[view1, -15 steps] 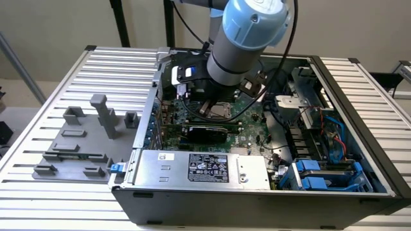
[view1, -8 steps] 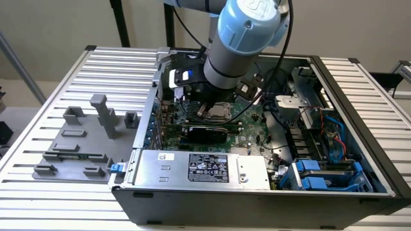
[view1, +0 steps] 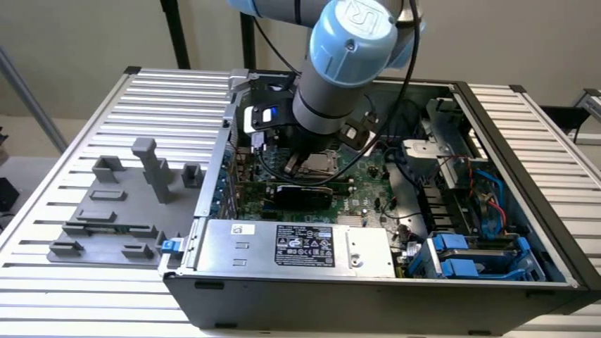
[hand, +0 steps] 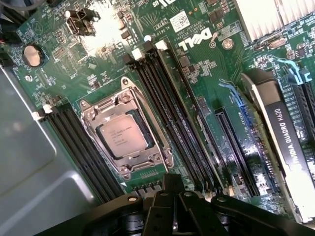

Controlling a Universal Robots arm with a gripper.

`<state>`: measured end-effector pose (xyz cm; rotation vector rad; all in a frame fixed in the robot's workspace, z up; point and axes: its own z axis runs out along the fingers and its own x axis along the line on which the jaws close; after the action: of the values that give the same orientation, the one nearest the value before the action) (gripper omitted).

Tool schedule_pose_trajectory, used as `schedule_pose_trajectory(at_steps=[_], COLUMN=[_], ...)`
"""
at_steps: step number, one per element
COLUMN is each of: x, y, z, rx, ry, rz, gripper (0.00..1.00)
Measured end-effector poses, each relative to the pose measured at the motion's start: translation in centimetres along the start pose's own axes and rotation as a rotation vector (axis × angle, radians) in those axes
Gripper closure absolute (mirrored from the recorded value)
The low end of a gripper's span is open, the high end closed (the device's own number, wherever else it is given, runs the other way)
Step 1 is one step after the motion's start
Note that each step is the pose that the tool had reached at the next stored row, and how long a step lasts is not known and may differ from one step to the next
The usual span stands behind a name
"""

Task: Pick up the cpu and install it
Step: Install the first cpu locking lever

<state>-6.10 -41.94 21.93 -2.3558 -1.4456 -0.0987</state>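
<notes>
The cpu [hand: 123, 136], a flat square chip with a silvery top, lies level inside the metal-framed socket [hand: 93, 112] on the green motherboard [hand: 98, 64]. My gripper [hand: 173, 186] is shut, its black fingers empty and a short way off the socket's edge, apart from the chip. In the exterior view the arm reaches down into the open computer case [view1: 526, 176], and the gripper [view1: 307, 160] hangs just above the motherboard's socket area.
Black memory slots [hand: 170, 118] run along both sides of the socket. A graphics card [hand: 283, 142] and a finned heatsink [hand: 266, 17] lie beyond them. The power supply [view1: 300, 246] and blue drive bays [view1: 469, 260] fill the case front. Grey fixture blocks [view1: 122, 204] stand on the slatted table [view1: 179, 91].
</notes>
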Motion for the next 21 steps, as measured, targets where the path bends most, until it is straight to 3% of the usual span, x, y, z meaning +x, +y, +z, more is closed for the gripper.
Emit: schedule_pose_trajectory(at_steps=[6,10,14,21], x=[0.2,0.1,0.1,0.2], y=[-0.32,-0.47,-0.57,-0.63], z=[1.12,1.74,2.06,2.43], rx=[-0.0123,-0.0213,-0.0245,-0.0260], ry=[-0.0003,-0.0123,-0.0183,-0.0205], rz=[-0.003,-0.002,-0.001,-0.001], gripper=[0.89,0.89,0.89,0.89])
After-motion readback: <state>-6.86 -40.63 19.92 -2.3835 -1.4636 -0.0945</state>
